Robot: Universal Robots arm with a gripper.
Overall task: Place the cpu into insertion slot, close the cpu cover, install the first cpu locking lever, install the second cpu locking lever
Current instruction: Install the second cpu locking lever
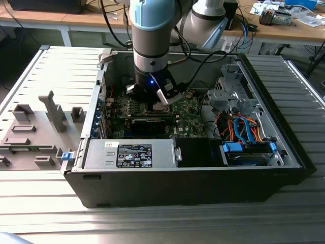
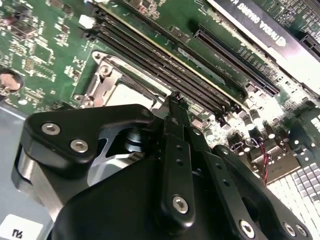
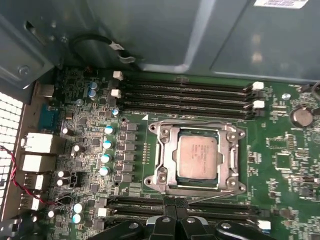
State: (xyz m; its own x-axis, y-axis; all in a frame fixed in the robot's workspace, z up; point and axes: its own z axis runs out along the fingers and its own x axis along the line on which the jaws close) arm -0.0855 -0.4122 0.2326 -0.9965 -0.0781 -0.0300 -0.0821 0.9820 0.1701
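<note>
In the first wrist view the cpu (image 3: 197,157) lies flat in the insertion slot (image 3: 161,177), its silvery top showing through the window of the cpu cover (image 3: 226,159). The cover lies down flat around the chip. Thin metal lever rods (image 3: 200,122) run along two opposite sides of the socket. My gripper (image 3: 175,222) hovers just beside the socket, over the long black slots, fingers together and holding nothing. In the second wrist view the gripper (image 2: 175,100) tip points at the socket's edge (image 2: 107,82). In the exterior view the gripper (image 1: 152,97) reaches down into the open computer case (image 1: 284,147).
Long black memory slots (image 3: 185,92) flank the socket on two sides. A graphics card (image 1: 150,123) lies across the board near the arm. A drive cage (image 1: 129,154) and orange and blue cables (image 1: 241,127) fill the case towards the exterior view's right. Grey fixtures (image 1: 30,132) stand outside the case.
</note>
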